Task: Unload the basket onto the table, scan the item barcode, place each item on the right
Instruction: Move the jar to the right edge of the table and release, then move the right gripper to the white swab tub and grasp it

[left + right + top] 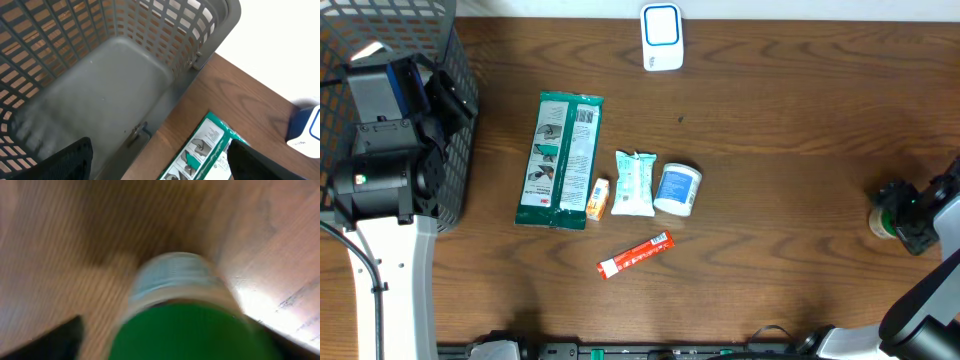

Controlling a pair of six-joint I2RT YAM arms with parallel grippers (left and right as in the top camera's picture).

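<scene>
Right now the right end effector [898, 213] is hovering at the right edge of the desk [770, 150] w/ a green-lidded jar [175, 297] just in front of it; it's open, not gripping. Meanwhile the left end effector [161, 161] is hanging spread wide, empty, over the grey basket [115, 75]; the scanner [661, 37] is sitting at the far edge.
</scene>
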